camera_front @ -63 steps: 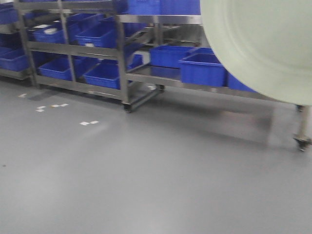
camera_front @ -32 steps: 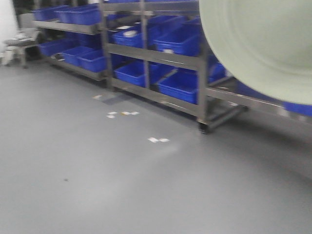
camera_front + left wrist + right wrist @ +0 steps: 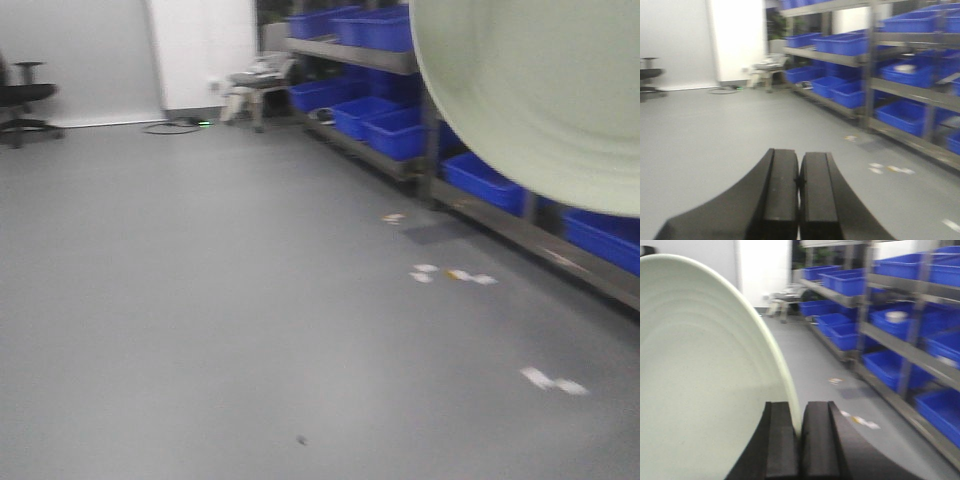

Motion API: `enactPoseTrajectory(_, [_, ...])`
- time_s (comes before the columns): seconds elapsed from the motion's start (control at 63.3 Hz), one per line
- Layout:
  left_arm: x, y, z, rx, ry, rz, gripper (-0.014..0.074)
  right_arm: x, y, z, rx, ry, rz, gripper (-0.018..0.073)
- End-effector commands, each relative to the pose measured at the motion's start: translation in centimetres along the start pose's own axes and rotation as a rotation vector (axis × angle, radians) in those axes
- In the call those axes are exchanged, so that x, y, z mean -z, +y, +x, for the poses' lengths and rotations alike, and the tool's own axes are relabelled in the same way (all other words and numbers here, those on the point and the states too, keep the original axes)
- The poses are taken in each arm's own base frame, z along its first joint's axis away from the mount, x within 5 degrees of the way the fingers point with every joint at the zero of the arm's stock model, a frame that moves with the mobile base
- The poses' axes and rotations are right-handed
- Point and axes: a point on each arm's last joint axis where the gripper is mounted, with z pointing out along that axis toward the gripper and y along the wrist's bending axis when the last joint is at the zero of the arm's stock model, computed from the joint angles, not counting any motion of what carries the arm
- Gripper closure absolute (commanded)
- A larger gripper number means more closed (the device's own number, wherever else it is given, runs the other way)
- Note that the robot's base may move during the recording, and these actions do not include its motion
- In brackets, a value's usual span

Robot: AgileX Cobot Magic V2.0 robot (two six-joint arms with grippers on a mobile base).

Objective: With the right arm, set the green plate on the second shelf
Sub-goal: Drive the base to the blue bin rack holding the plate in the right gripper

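The green plate [image 3: 540, 90] is pale sage green and round. It fills the top right of the front view, held upright in the air. In the right wrist view the plate [image 3: 700, 375] fills the left half. My right gripper [image 3: 800, 412] is shut on its rim. My left gripper [image 3: 799, 172] is shut and empty, pointing over the bare floor. Neither gripper shows in the front view. The metal shelves [image 3: 350, 55] stand along the right side.
Blue bins [image 3: 385, 130] fill the shelf racks [image 3: 890, 340] on the right. A small stool [image 3: 255, 85] stands at the far wall and an office chair [image 3: 20, 100] at the far left. Paper scraps [image 3: 450, 273] lie on the grey floor.
The whole view has swung left: the shelf racks have slid from the centre to the right edge, and a white wall and chair have come into sight. The plate stays fixed at top right.
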Motion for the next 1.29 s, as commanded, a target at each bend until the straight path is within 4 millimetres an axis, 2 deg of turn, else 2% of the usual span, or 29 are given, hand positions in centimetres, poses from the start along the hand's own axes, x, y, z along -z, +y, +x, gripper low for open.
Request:
enactPoseTrajectory(0.0, [0.07,0.00,0.50,0.008,-0.060,0.001,0.0466,0.04,-0.24,-2.17,-0.019,-0.146,0.024,0.0499])
enactPoseTrajectory(1.279, [0.07,0.00,0.50,0.008,-0.060,0.001,0.0466,0.04,-0.24,-2.17,-0.019,-0.146,0.024,0.0499])
